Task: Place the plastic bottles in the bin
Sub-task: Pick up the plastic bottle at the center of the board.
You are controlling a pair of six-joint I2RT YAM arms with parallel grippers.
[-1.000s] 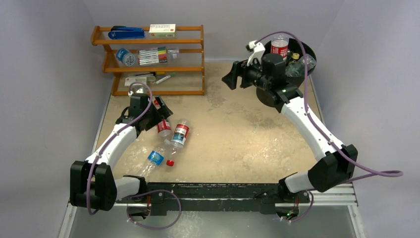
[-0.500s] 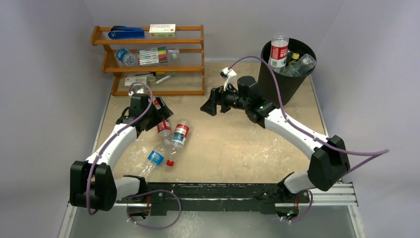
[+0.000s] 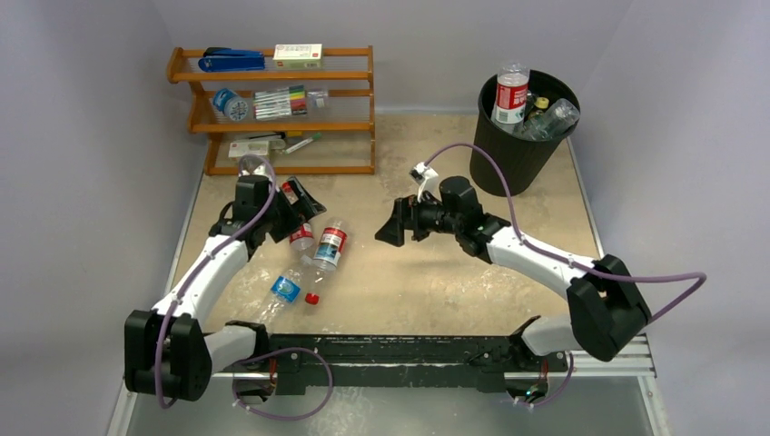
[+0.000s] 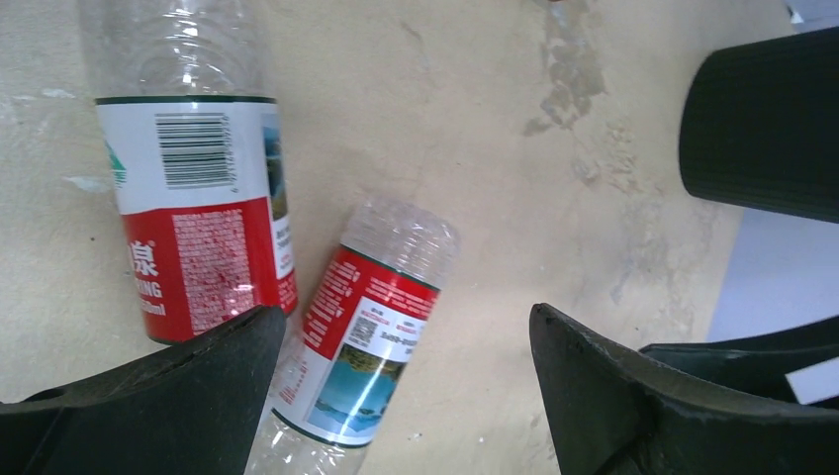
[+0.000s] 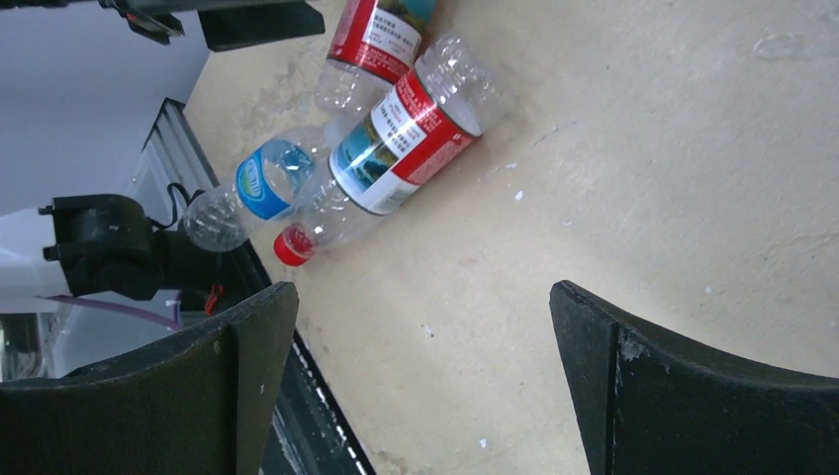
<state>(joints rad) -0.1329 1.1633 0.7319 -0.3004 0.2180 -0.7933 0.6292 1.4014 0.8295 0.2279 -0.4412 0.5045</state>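
Away from the bin, the right tool, spread, now hangs over open desk; left tool spread above bottles.

My two arms wear white shells between black joint housings, trail looping purple cables, and end in broad matte-black fingers.

Top external: high, behind the arm bases, looking down on the whole counter. Left wrist: very close, facing down through the left tool. Right wrist: farther off, facing obliquely toward the counter's near-left edge. All three share the two red-labelled bottles.
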